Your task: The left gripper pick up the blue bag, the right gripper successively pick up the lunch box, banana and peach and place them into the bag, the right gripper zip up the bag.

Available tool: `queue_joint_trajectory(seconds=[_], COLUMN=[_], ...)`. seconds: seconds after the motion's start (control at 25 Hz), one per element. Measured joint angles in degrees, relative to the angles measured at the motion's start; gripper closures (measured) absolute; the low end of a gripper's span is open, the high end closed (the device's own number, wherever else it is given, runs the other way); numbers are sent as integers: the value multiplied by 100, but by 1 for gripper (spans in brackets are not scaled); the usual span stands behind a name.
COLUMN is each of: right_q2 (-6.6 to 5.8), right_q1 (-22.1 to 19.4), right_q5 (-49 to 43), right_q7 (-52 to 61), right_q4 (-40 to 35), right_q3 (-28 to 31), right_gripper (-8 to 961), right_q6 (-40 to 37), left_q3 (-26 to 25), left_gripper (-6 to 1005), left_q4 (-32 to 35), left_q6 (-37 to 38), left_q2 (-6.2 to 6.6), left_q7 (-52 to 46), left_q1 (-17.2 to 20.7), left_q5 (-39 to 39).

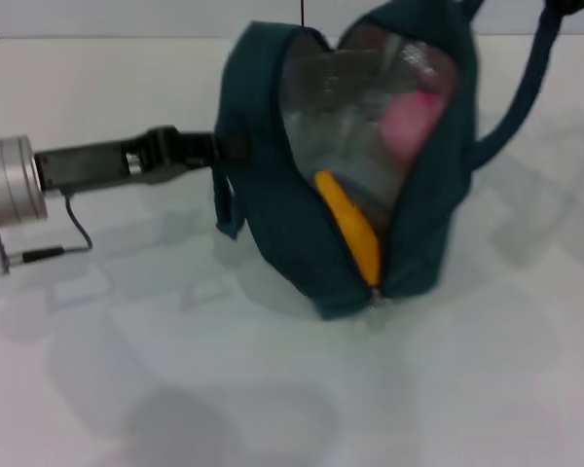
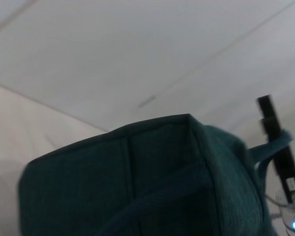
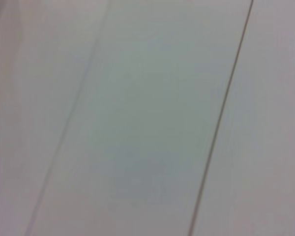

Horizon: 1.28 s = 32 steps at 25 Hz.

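The blue bag (image 1: 273, 195) stands tilted on the white table with its zip open, and it fills the lower part of the left wrist view (image 2: 137, 182). Inside lie the banana (image 1: 352, 226), the pink peach (image 1: 409, 125) and the clear lunch box (image 1: 346, 107), which is partly lost against the silver lining. My left gripper (image 1: 217, 149) reaches in from the left and is shut on the bag's left handle. One handle (image 1: 526, 88) stretches up to the right gripper (image 1: 576, 6), a dark shape at the top right corner. Its black arm (image 2: 280, 147) has the strap across it.
The white table (image 1: 273, 389) spreads in front of and beside the bag. The other handle (image 1: 226, 209) is held by my left gripper on the bag's left side. The right wrist view shows only a pale surface with a thin dark seam (image 3: 221, 123).
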Motion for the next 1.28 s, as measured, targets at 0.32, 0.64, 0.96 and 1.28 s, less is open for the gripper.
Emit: queue_joint_trajectory(seconds=[0.32,0.64,0.96,1.28], right_q2=[-50,-49,-45,-52], right_q1=[-353,8,74,49], right_q5=[-112,-624,-730,-1043], right_q7=[421,693,939,1287], right_q4=[-313,689,1102,1134], right_q3=[-149,-235,-253,-389], right_gripper=[187,187,187,187], right_q6=[-184,262,256,238], left_q3=[-13,-6,41,101], left_gripper=[932,929,925,873], left_q4=[-276,-285,-287,-283], left_q6=[564,235,56,142], left_q2=[-104,-110,-115,-105], left_q7=[77,66,120,121], left_q1=[-36,-86,-167,-224], left_q5=[0,-81,50,63])
